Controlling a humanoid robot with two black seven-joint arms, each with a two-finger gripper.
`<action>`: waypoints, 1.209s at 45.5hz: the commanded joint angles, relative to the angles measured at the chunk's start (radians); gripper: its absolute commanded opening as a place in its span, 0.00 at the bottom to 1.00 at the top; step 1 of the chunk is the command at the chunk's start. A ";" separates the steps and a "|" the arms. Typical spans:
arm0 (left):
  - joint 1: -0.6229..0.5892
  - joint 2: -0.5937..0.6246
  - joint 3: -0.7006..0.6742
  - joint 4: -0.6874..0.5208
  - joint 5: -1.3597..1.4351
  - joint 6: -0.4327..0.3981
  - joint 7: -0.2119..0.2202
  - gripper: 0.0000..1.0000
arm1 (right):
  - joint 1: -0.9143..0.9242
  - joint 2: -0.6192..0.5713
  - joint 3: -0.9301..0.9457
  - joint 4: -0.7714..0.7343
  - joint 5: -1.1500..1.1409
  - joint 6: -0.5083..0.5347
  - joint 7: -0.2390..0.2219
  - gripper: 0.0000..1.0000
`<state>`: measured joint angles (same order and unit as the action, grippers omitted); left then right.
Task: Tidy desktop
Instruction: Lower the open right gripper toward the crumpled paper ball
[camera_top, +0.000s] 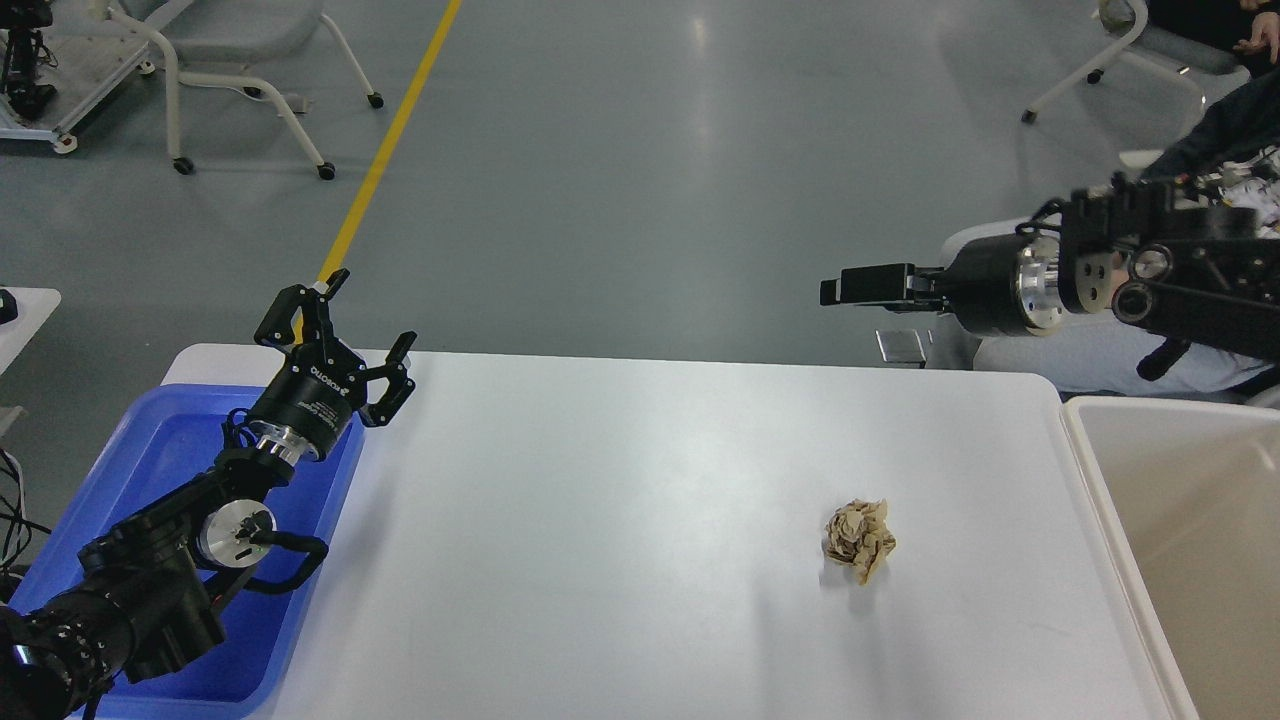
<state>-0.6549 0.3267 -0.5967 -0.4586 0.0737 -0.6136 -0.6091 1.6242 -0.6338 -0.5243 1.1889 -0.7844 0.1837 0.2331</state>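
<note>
The desktop spreads out below me, a broad smooth white slab with rounded far corners, filling the middle of my view between a blue tray at its left edge and a beige-white bin at its right. Its surface is plain and unmarked, carrying no print or label that I can read. One crumpled ball of tan paper lies on it, right of centre and nearer the bin than the tray, touching nothing else. My left gripper hangs over the tray's far corner where it meets the desktop, fingers spread wide apart and holding nothing; white lettering runs along its black body, too small for me to make out. My right gripper hovers beyond the desktop's far right corner, pointing left, seen side-on and dark, so I cannot tell how its fingers stand. A yellow line crosses the grey floor beyond.
</note>
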 joint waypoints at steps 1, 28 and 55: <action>0.000 0.000 0.000 0.000 0.000 0.000 0.000 1.00 | 0.034 0.129 -0.140 -0.021 -0.056 -0.009 0.000 1.00; 0.000 0.000 0.000 0.000 0.000 0.000 0.000 1.00 | -0.259 0.307 -0.163 -0.255 -0.102 -0.122 0.002 1.00; 0.000 0.000 0.000 0.000 0.000 0.000 0.000 1.00 | -0.494 0.361 -0.138 -0.411 -0.165 -0.205 0.006 1.00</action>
<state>-0.6550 0.3270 -0.5967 -0.4587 0.0737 -0.6136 -0.6090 1.1950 -0.2901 -0.6684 0.8176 -0.9406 0.0064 0.2387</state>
